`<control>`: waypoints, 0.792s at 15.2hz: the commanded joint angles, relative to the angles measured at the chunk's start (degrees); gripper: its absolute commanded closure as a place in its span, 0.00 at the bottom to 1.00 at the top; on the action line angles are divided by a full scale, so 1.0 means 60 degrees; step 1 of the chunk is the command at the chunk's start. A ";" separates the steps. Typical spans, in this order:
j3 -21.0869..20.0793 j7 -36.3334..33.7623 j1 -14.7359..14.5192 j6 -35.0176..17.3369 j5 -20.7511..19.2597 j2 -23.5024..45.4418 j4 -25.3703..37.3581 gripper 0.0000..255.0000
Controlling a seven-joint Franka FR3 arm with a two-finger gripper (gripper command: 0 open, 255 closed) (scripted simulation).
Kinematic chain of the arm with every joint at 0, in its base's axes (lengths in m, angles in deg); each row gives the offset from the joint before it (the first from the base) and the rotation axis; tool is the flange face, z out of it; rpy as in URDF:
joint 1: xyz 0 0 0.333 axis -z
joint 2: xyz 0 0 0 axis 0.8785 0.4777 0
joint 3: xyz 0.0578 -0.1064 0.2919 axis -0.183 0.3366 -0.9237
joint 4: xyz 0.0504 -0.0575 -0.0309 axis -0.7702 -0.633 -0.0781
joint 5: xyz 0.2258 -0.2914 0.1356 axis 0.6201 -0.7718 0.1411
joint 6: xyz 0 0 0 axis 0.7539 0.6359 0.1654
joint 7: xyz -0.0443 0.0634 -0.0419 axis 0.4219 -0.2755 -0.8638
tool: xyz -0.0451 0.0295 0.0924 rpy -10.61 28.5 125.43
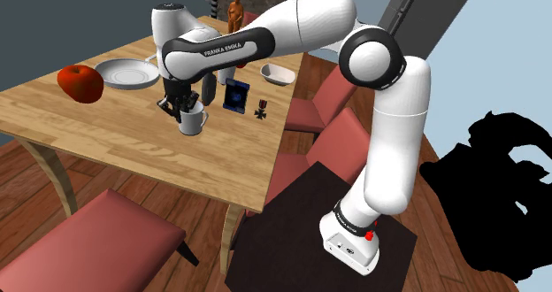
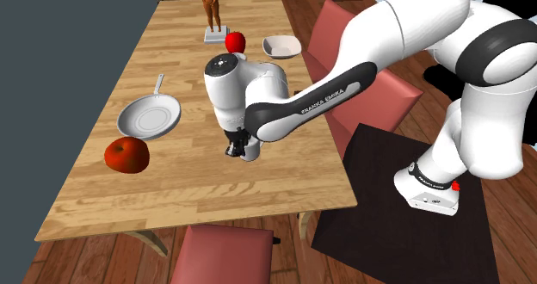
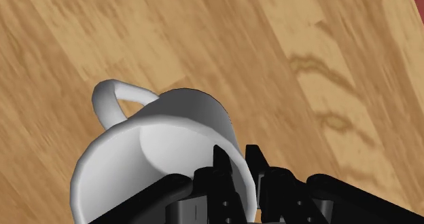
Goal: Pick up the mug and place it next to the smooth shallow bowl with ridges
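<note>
A white mug (image 1: 193, 119) stands upright on the wooden table (image 1: 53, 104), its handle (image 3: 112, 97) pointing away from the gripper. My black gripper (image 1: 180, 110) comes down over it and is shut on the mug's wall (image 3: 170, 131), one finger (image 3: 221, 163) inside the rim and the other outside. In the second exterior view the mug (image 2: 252, 151) peeks out beneath the gripper (image 2: 236, 145). The white shallow bowl (image 1: 278, 73) sits near the table's far edge, also seen as the bowl (image 2: 281, 46) beside a small red apple (image 2: 235, 41).
A grey pan (image 2: 148, 116) and a big red apple (image 2: 127, 155) lie towards the shoulder view's left. A dark blue box (image 1: 236, 96) and a small cross-shaped object (image 1: 262, 113) stand between mug and bowl. A brown figurine (image 2: 209, 7) is at the far end. Red chairs (image 1: 106, 237) surround the table.
</note>
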 commanded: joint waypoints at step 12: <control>-0.0087 0.0195 0.0007 0.1433 0.0201 -0.0489 0.0971 1.00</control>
